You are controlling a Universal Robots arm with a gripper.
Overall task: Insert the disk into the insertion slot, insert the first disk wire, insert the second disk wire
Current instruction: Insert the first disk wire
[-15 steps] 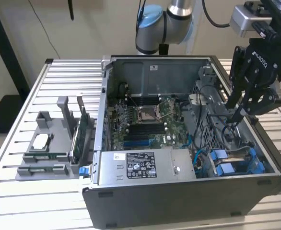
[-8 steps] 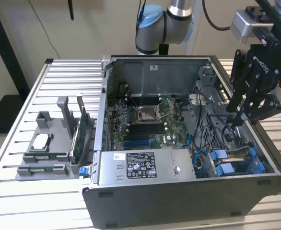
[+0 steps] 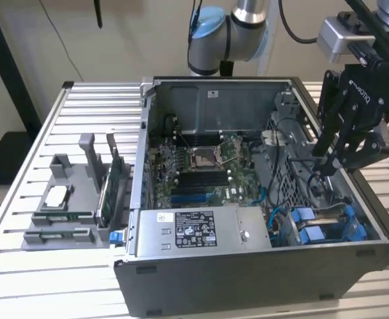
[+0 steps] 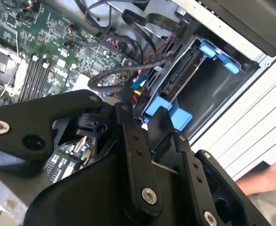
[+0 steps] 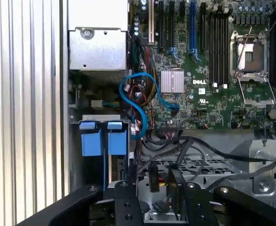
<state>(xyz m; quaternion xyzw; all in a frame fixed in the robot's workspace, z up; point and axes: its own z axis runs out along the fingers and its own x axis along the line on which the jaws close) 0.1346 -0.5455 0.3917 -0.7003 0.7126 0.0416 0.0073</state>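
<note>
The disk [image 4: 181, 71] stands on edge inside the insertion slot [image 4: 216, 92], in the corner of the open computer case. Its blue carrier [image 3: 306, 224] shows at the bay's mouth, with blue tabs [image 5: 103, 141] in the first wrist view. My gripper [image 3: 328, 165] hangs just above the bay, at the exterior view's right. Its fingers [image 5: 131, 197] are closed around a black connector [image 5: 153, 178] on a dark disk wire [image 4: 105, 80], which loops back towards the motherboard. The connector hangs clear of the disk's end.
A green motherboard [image 3: 201, 166] fills the case's middle and a labelled grey power-supply box [image 3: 194, 229] lies at its front. A blue cable [image 5: 138, 101] and black cable bundles cross beside the bay. A grey fixture [image 3: 68, 206] holds parts on the slatted table. A hand [image 4: 267, 181] shows outside the case.
</note>
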